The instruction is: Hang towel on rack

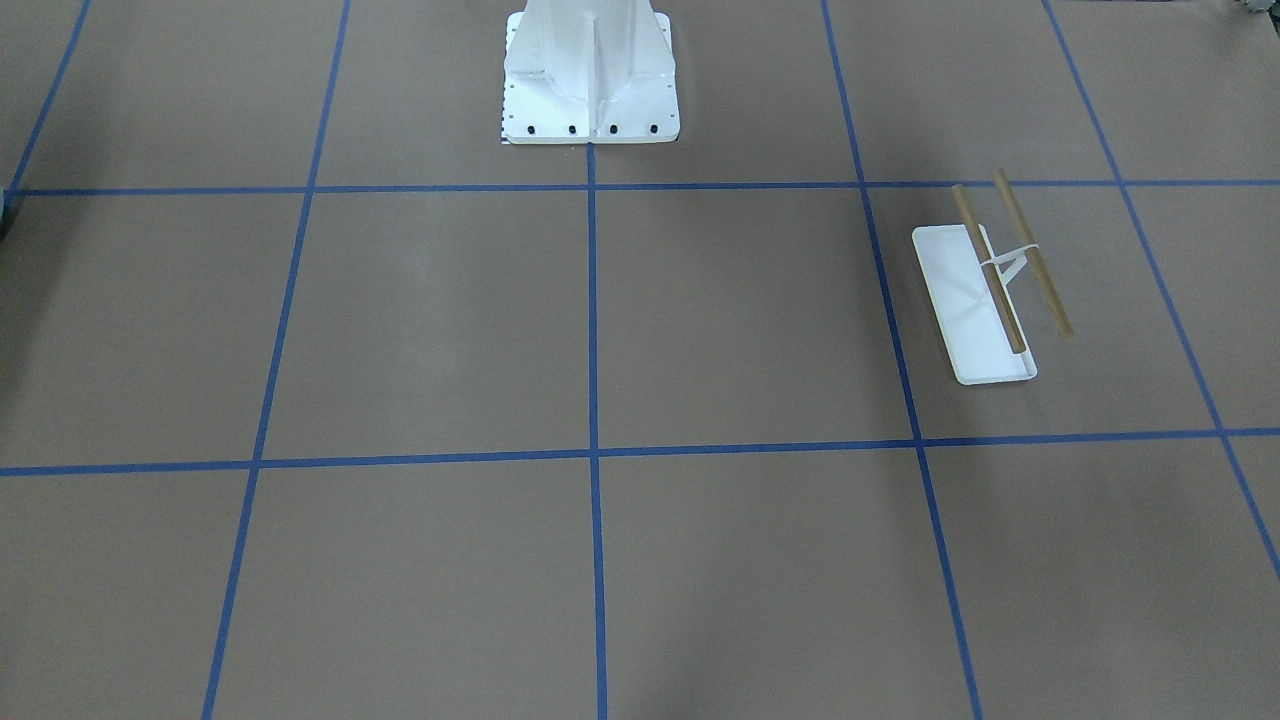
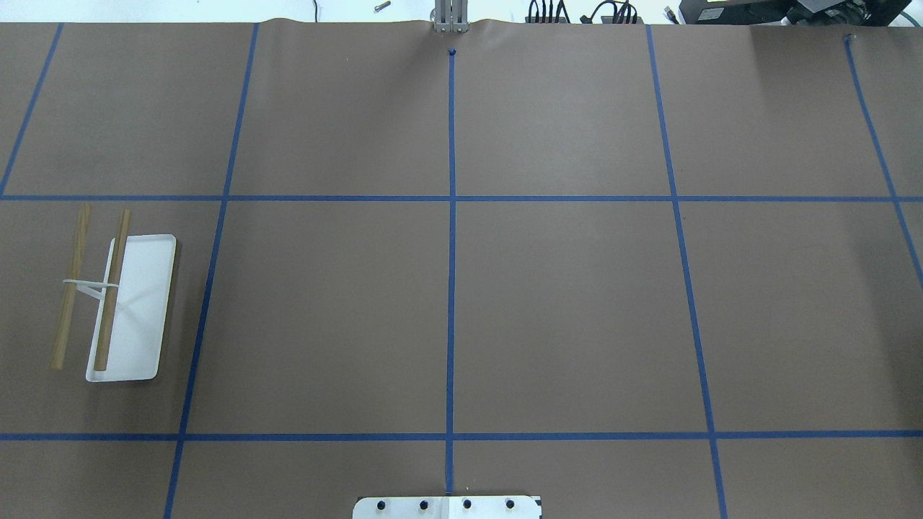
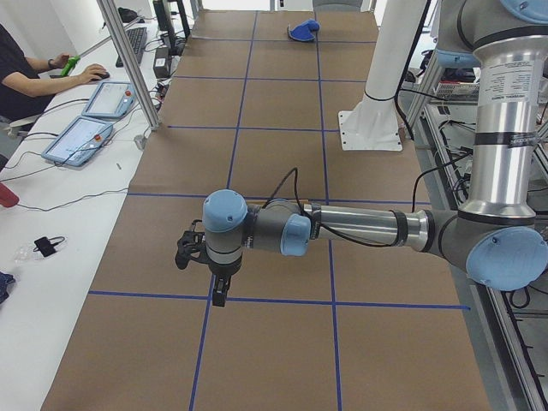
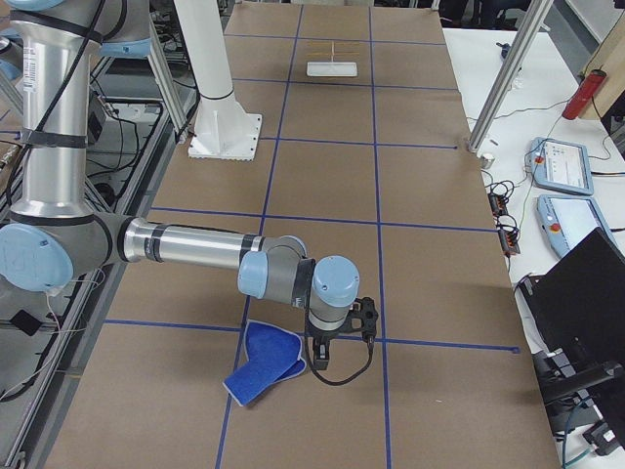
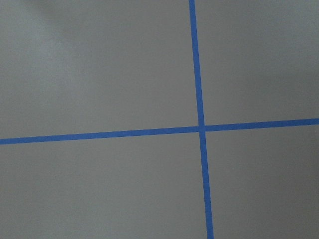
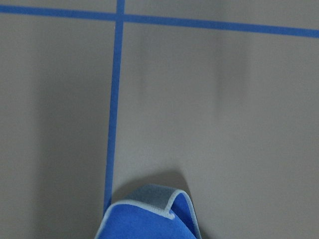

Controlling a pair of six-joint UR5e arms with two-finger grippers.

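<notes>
The rack (image 2: pixel 137 306) has a white tray base and two tan rods. It stands at the left of the overhead view, at the right of the front view (image 1: pixel 975 310) and far off in the right side view (image 4: pixel 332 66). The blue towel (image 4: pixel 264 369) lies crumpled on the table; its folded edge shows at the bottom of the right wrist view (image 6: pixel 147 219), and it is small and far in the left side view (image 3: pixel 301 32). My right gripper (image 4: pixel 322 352) hangs just beside the towel. My left gripper (image 3: pixel 220 294) hangs over a tape crossing. I cannot tell whether either is open.
The large white bolted pedestal (image 1: pixel 590 90) stands at the robot's side of the table (image 2: pixel 447 507). Blue tape lines grid the brown table (image 5: pixel 201 128). An operator (image 3: pixel 26 77) sits at a side desk with tablets. Aluminium posts (image 4: pixel 503 78) stand along the far table edge.
</notes>
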